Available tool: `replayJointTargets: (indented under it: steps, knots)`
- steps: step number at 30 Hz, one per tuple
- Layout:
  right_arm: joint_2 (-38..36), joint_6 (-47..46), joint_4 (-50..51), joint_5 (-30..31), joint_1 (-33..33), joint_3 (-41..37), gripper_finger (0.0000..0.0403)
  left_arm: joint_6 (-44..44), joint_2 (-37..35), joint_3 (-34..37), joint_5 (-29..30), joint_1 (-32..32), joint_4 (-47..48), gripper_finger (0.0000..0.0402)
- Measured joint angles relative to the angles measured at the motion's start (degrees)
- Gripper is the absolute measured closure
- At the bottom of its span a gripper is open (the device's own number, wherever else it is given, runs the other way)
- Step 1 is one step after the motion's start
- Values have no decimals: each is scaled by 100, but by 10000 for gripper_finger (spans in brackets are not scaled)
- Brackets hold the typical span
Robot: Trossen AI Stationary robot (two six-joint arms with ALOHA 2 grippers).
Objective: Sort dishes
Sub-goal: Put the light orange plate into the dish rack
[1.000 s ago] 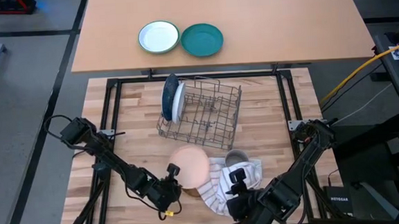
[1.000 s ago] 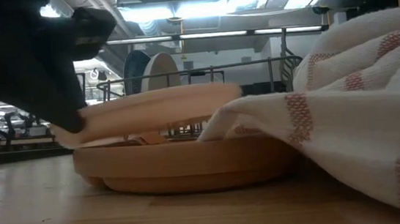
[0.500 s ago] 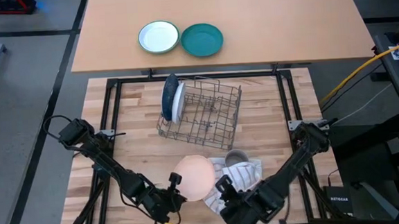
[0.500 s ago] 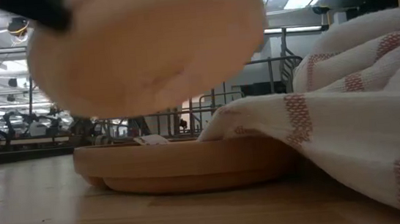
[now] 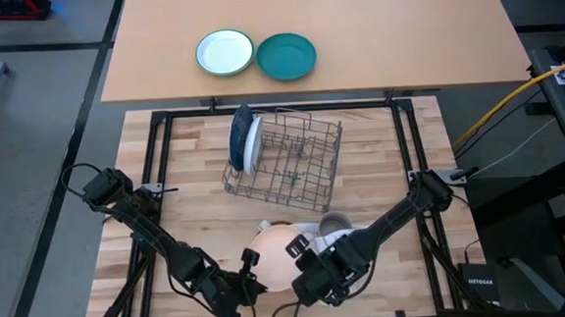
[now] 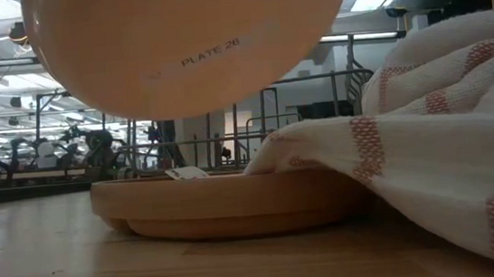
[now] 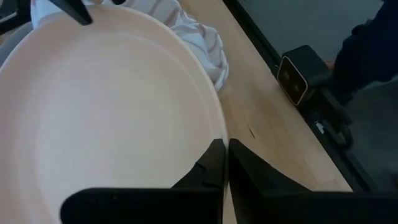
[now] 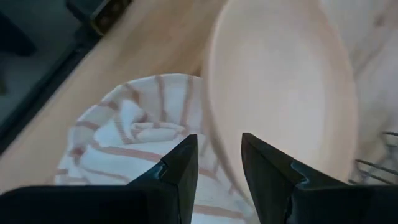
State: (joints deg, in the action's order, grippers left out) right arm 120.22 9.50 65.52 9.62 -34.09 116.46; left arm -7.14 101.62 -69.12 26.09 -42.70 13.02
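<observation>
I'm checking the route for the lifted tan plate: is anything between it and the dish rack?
Nothing visible stands between them. The left gripper holds the tan plate by its rim, lifted; bare tabletop lies before the rack. The striped towel and grey mug sit off to the right.

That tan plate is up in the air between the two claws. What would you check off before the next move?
1. Left claw shut on tan plate rim: ok.
2. Plate lifted clear of the wooden tray beneath: ok.
3. Right claw open, lined up on the plate's edge: ok.
4. Right claw already touching plate: cannot tell.
5. Striped towel clear of plate: cannot tell.
6. Free slots in the wire rack beside the blue plate and white plate: ok.
</observation>
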Motion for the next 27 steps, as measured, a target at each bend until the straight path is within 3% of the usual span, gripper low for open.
replayJointTargets:
  steps: [16,19,24,27]
  knots:
    - [540,498,-267,-948,79,0,280,134,0,0,-21,-22,-156,401]
    - [549,498,-256,-905,79,0,303,131,0,0,-20,-20,-157,401]
    - [549,511,-256,-754,79,0,383,154,0,0,11,-31,-155,401]
    - [549,471,-251,-722,74,0,386,146,0,-7,15,-48,-167,401]
